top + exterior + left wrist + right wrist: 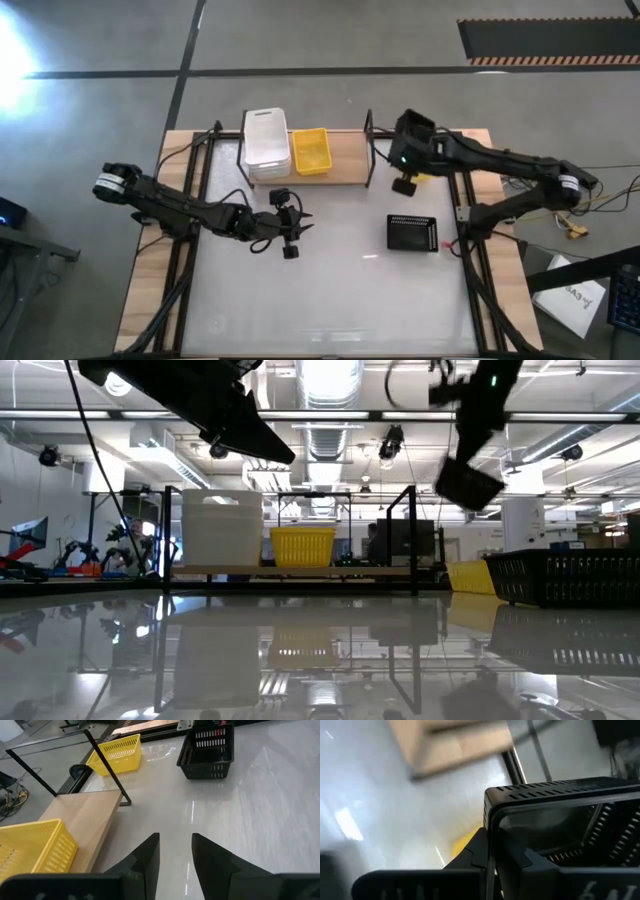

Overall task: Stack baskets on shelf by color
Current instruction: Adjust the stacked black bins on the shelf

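White tabletop: right claw clamped on a black basket rim, lifted near shelf right end. Left claw partly open, empty. Second black basket on tabletop.

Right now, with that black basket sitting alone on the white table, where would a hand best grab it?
Best by one long wall of the black basket, I think, coming straight down from above. It sits upright with its mouth open, so one finger could slip inside and one outside the thin slotted rim, and nothing crowds it.
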Available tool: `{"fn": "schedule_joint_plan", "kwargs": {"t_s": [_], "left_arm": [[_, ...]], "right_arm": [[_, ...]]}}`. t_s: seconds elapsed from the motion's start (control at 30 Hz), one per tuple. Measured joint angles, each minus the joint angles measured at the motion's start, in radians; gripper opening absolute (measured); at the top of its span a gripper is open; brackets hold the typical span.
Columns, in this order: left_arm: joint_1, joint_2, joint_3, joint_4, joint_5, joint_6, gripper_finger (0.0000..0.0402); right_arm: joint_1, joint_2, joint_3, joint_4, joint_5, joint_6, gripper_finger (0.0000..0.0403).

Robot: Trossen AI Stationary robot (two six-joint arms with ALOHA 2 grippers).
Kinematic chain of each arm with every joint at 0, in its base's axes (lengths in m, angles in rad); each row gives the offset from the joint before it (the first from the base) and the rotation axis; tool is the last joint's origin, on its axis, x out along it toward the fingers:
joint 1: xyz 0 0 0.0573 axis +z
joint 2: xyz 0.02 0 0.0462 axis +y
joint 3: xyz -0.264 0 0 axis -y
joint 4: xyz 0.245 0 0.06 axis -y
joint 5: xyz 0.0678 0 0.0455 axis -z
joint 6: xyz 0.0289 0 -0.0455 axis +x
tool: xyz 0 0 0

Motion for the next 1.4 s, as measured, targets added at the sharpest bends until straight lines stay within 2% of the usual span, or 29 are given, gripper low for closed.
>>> {"fn": "schedule_joint_plan", "kwargs": {"t_s": [0.13, 0.27, 0.4, 0.53, 0.6, 0.7, 0.9, 0.97, 1.07, 1.4], "left_arm": [[0.0, -0.004, 0.004, -0.005, 0.0, 0.0, 0.0097], [0.0, -0.021, 0.005, -0.003, 0.0, 0.004, 0.0097], [-0.001, -0.032, 0.006, -0.005, 0.0, 0.004, 0.0097], [-0.014, -0.042, 0.01, -0.007, 0.0, 0.002, 0.0097], [-0.028, -0.055, 0.01, -0.006, 0.0, 0.001, 0.0097], [-0.055, -0.081, 0.002, -0.009, 0.0, -0.001, 0.0097], [-0.111, -0.113, -0.005, -0.013, -0.015, -0.002, 0.0097], [-0.121, -0.113, -0.006, -0.014, -0.027, -0.002, 0.0097], [-0.126, -0.111, -0.012, -0.012, -0.031, -0.003, 0.0097], [-0.144, -0.108, -0.02, -0.008, -0.031, -0.028, 0.0097]], "right_arm": [[0.205, 0.006, 0.109, -0.022, 0.0, 0.074, 0.0012], [0.4, 0.097, 0.235, 0.009, 0.045, 0.058, 0.0012], [0.459, 0.244, 0.357, 0.08, 0.04, -0.085, 0.0011], [0.398, 0.399, 0.479, 0.08, 0.041, -0.216, 0.0011], [0.342, 0.461, 0.536, 0.069, 0.008, -0.244, 0.0011], [0.243, 0.532, 0.602, 0.052, -0.076, -0.262, 0.0011], [0.077, 0.651, 0.726, -0.079, -0.089, -0.272, 0.0011], [0.038, 0.687, 0.763, -0.1, -0.129, -0.286, 0.0011], [0.0, 0.733, 0.793, -0.116, -0.188, -0.288, 0.0011], [-0.033, 0.832, 0.835, -0.2, -0.189, -0.25, 0.0011]]}}
